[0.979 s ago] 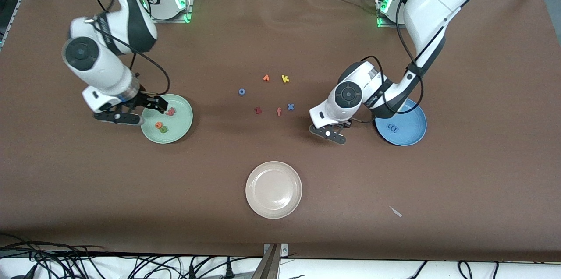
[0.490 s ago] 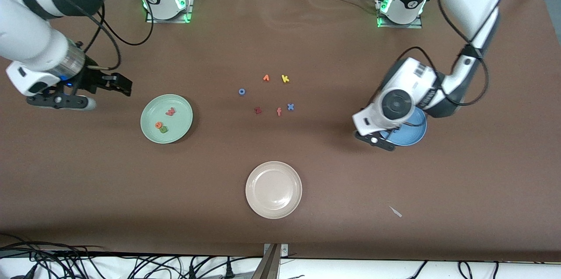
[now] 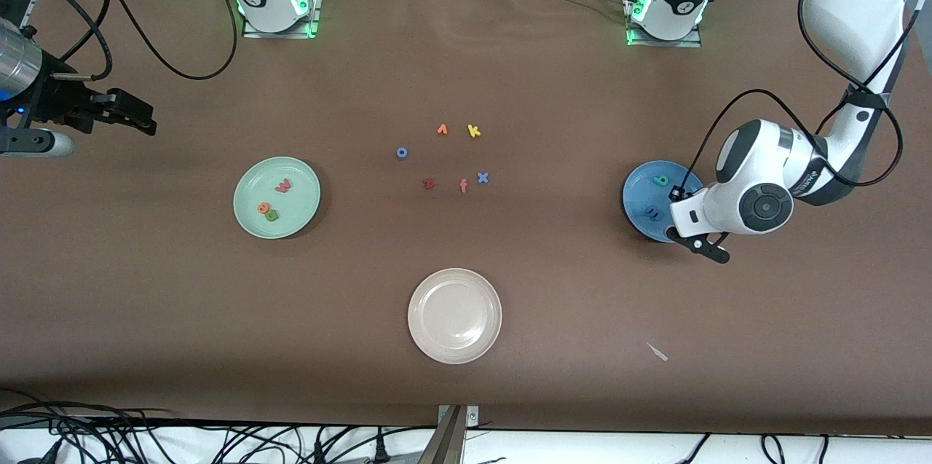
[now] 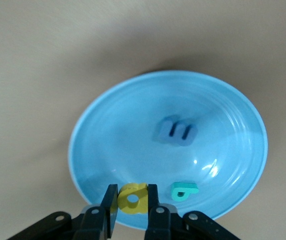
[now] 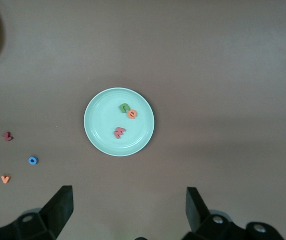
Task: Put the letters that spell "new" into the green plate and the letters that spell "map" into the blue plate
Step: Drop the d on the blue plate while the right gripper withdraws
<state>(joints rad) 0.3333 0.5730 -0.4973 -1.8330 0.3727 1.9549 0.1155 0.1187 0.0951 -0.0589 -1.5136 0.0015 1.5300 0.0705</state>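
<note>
Hovering over the blue plate point(image 4: 108, 125), left fingers point(image 4: 152, 197) clamping yellow a point(image 4: 133, 198).

Left gripper point(image 4: 133, 200) clamping the small yellow foam letter a point(image 4: 134, 198) now over the round mid-blue plate point(image 3: 635, 194), wide-open right gripper point(image 3: 109, 113) withdrawn from the round pale mint-green plate point(image 3: 300, 191) to the table's edge

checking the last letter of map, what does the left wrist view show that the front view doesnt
Only the left wrist view shows the left gripper shut on the yellow a over the blue plate. Only the front view shows the green plate holding n, e, w, the beige plate, the loose letters mid-table, and the right gripper open over the right arm's end of the table. Both show the blue m and teal p in the blue plate.
</note>
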